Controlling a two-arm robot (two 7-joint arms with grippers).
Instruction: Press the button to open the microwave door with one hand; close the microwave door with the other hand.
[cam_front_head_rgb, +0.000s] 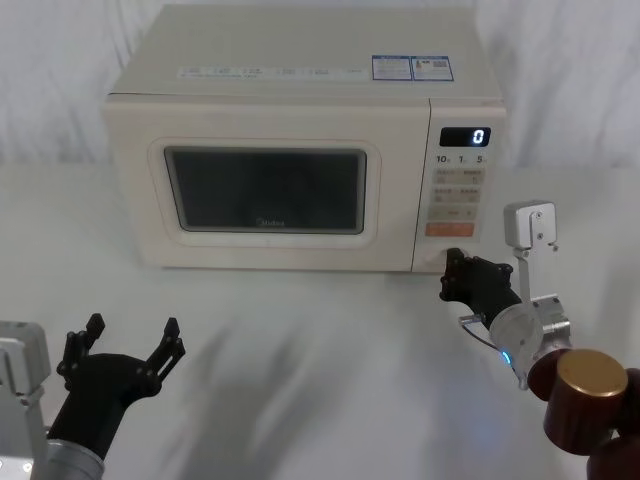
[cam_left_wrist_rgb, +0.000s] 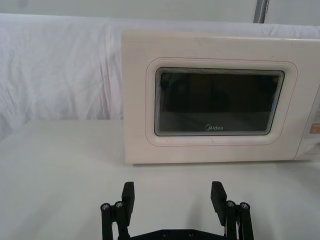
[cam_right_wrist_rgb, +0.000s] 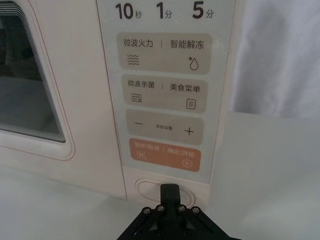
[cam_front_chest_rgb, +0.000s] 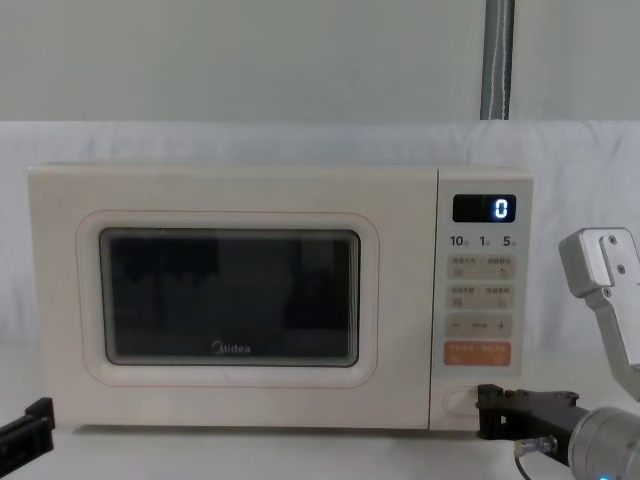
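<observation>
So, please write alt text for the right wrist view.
The right pincer, fingers shut, is at the oval door button at the bottom of the microwave control panel. An orange key sits just above the button.

At the lower left of the head view, the left gripper is showing black linkage fingers studded with small screws, on a black body with a pale grey block beside it. At the lower right, the right gripper is showing matte black, joining a silver-grey cylinder with a blue-green light, a thin looping cable, a white bracket and glossy dark-brown joints.
</observation>
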